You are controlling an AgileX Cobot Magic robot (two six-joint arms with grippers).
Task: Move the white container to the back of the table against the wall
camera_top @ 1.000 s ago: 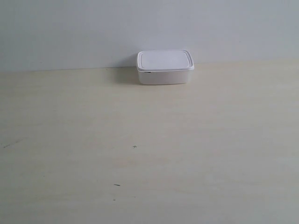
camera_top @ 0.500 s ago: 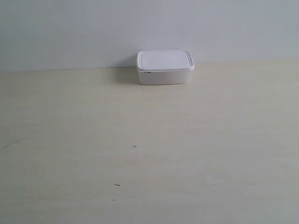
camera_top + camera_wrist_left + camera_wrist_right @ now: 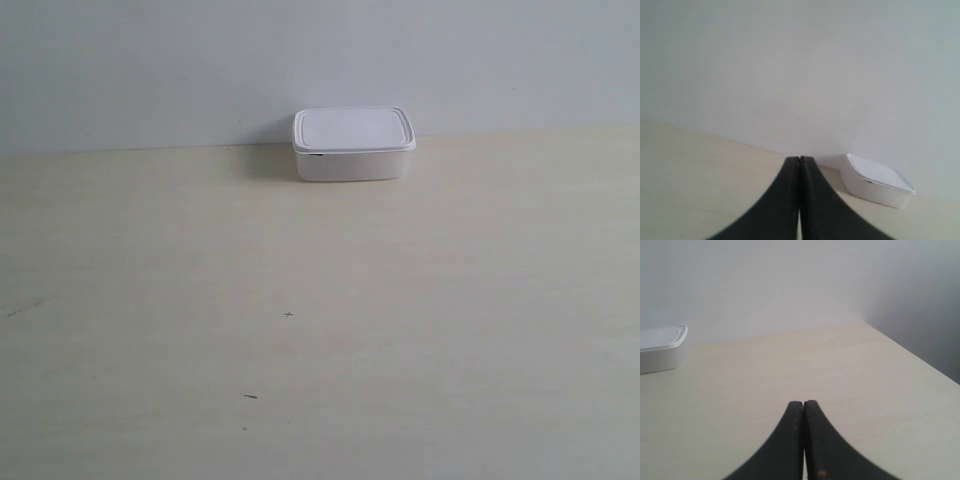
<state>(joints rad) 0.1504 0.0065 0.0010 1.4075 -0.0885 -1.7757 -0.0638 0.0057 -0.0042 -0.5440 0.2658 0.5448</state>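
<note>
- Locating the white container (image 3: 353, 143): you will find it at the back of the table (image 3: 320, 330), at the foot of the wall (image 3: 320, 60). The box itself hides whether its rear face touches the wall.
- Judge the placement as done or very nearly done.
- Note the left gripper (image 3: 799, 159): its fingers are pressed together on nothing, well apart from the container.
- Note the right gripper (image 3: 803, 402): its fingers are likewise closed together and empty, well clear of the box.
- Expect a light, stiff plastic shell with smooth walls that may slip. The contents cannot be seen, so treat the weight as unconfirmed.
- Take hold across the short sides' span, on the walls just under the lid (image 3: 352, 128) rim. Do not lift by the rim, as a snap-on lid may pop off.
- Read the orientation: lid up and level, a long side facing the exterior view.
- Read the long axis: it runs parallel with the wall, across the exterior view.
</note>
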